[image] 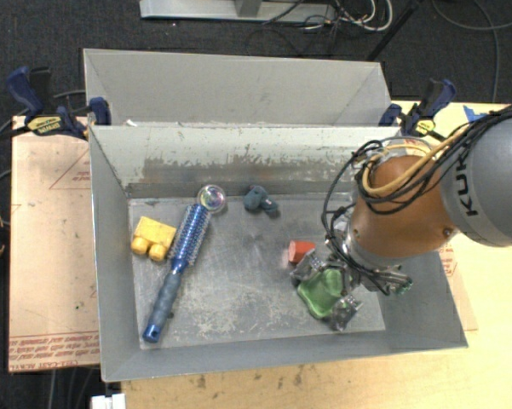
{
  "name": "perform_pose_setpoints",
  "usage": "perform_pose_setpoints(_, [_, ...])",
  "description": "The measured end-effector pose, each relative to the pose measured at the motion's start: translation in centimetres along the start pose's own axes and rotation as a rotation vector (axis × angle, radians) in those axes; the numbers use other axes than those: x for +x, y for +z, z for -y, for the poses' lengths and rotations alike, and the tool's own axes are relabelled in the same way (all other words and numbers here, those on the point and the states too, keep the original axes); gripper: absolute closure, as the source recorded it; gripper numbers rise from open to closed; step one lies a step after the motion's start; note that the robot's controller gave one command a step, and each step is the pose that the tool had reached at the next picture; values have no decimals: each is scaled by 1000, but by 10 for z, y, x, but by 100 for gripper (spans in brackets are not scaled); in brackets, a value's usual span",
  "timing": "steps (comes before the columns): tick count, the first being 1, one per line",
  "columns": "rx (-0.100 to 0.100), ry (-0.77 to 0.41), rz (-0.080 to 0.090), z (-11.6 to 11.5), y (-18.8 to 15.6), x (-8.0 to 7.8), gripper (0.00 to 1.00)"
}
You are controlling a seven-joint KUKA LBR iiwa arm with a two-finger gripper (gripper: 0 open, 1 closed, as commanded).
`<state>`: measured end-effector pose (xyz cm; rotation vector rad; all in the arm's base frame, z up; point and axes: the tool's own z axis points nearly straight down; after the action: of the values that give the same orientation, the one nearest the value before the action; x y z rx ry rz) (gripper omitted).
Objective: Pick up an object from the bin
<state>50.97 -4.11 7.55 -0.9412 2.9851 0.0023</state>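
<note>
The arm comes in from the right, and its orange cover [400, 207], looped with cables, hides the right part of the grey bin [238, 305]. Below the cover the pincer [325, 290] sits low over a crumpled green thing [317, 295] in the bin's lower right. The green thing's right side is lost under the metal of the wrist, so its full shape is hard to make out, and I cannot tell whether the pincer is released or clenched. Just beside it, up and to the left, lies a small red block [301, 250], partly cut off by the pincer's body. Well apart on the left lie a ridged blue brush [177, 262], a yellow block [152, 237], a clear round ball [211, 198] touching the brush's top end, and a small dark grey-blue lump [258, 198] near the back wall
</note>
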Motion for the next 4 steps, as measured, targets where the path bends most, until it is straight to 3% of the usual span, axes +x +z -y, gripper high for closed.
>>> perform_pose_setpoints(1, [1,2,-7,2,-1,2,100])
perform_pose_setpoints(2, [1,2,-6,2,1,2,0])
perform_pose_setpoints(3, [1,-139,-4,109,3,-50,0])
perform_pose_setpoints(4, [2,-141,0,107,1,-51,100])
